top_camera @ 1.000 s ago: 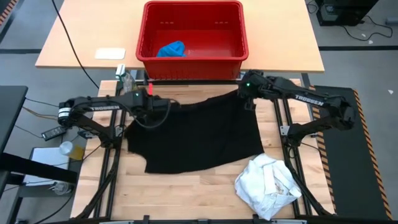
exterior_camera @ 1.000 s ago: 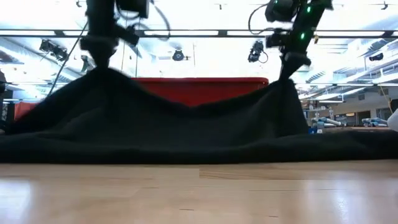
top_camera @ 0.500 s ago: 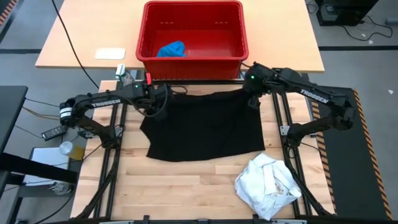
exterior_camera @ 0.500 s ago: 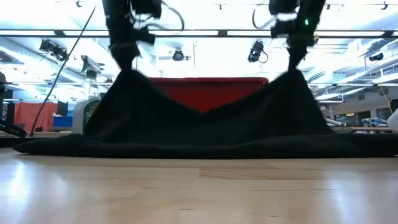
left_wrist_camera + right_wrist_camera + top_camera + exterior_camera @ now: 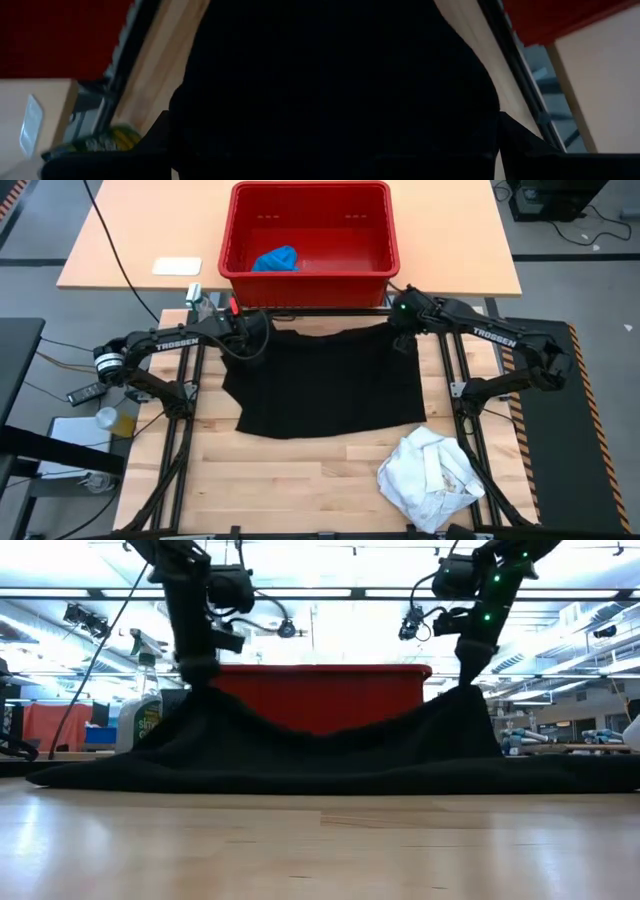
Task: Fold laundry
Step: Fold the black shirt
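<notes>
Black garment (image 5: pixel 325 385) lies spread mid-table, its long axis running nine to three. I have my left gripper (image 5: pixel 240 332) pinched on the far-left corner and my right gripper (image 5: pixel 400 330) pinched on the far-right one, so the free hem lies toward six o'clock from both, equally near.
</notes>
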